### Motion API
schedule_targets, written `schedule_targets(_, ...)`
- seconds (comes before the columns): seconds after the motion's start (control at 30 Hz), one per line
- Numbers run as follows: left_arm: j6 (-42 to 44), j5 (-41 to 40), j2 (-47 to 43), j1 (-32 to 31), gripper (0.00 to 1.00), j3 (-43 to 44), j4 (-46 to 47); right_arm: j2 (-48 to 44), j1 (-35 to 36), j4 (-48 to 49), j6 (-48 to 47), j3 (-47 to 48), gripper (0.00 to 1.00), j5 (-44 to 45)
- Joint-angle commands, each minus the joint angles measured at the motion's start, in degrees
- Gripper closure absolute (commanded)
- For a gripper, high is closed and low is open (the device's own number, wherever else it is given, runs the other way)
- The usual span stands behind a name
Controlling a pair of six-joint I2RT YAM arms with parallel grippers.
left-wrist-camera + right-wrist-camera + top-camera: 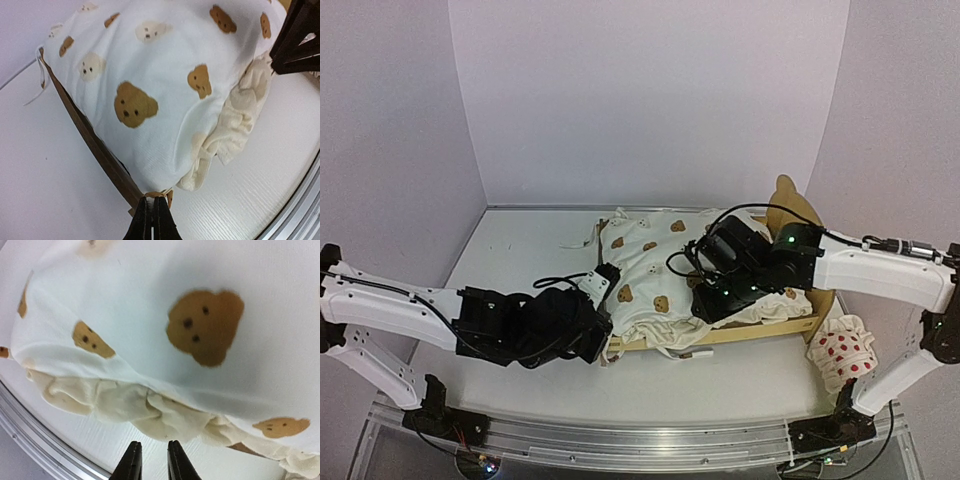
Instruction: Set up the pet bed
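Bed lies crosswise on the tabletop (520, 250), reachable from both ends.
Left fingers (145, 222), pressed together, sit at the bed's (770, 327) foot corner. Its long axis runs left to right, headboard (786, 198) rightward. Right fingers (131, 462), slightly apart and empty, hover over the near ruffle of the cushion (650, 270).

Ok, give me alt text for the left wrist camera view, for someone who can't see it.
A cream bear-print cushion lies on the pet bed, its ruffle spilling over the edge, all on a white table. The left pincer, shut, sits at the frame's near corner; part of the dark right arm shows top right.
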Motion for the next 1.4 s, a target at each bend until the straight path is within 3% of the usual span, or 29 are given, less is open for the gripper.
schedule_targets(0.0,-4.32,2.14,1.89,1.18,1.00,-1.77,2.99,0.85,1.33,-2.81,3.95,-5.02,0.88,-3.51)
schedule_targets(0.23,-5.54,3.80,0.78,5.98,1.00,-5.80,6.41,7.89,2.10,1.91,3.14,-3.80,0.91,-2.20)
schedule_targets(0.5,-1.02,5.28,-2.33,13.42,1.00,-7.59,7.63,19.87,1.68,2.02,-3.45,9.38,0.93,4.93)
schedule_targets(0.67,0.55,5.92,-3.55,16.19,1.00,-8.39,7.40,26.74,-1.00,2.01,-5.88,17.97,0.94,3.76)
schedule_targets(0.9,-3.03,10.72,-3.53,16.48,1.00,-7.82,0.66,34.41,-4.15,2.03,-7.08,27.16,0.94,2.40)
schedule_targets(1.07,-6.15,17.26,-9.90,14.67,1.00,-8.49,-4.69,34.62,-4.55,2.08,-6.93,28.22,0.93,1.06)
schedule_targets(1.27,-2.43,16.05,-21.66,12.71,1.00,-0.63,-9.44,33.23,-4.59,2.11,-6.10,28.21,0.91,0.13)
schedule_targets(1.37,0.68,14.86,-23.42,12.73,1.00,4.97,-10.46,32.97,-4.58,2.12,-5.79,28.32,0.90,0.70)
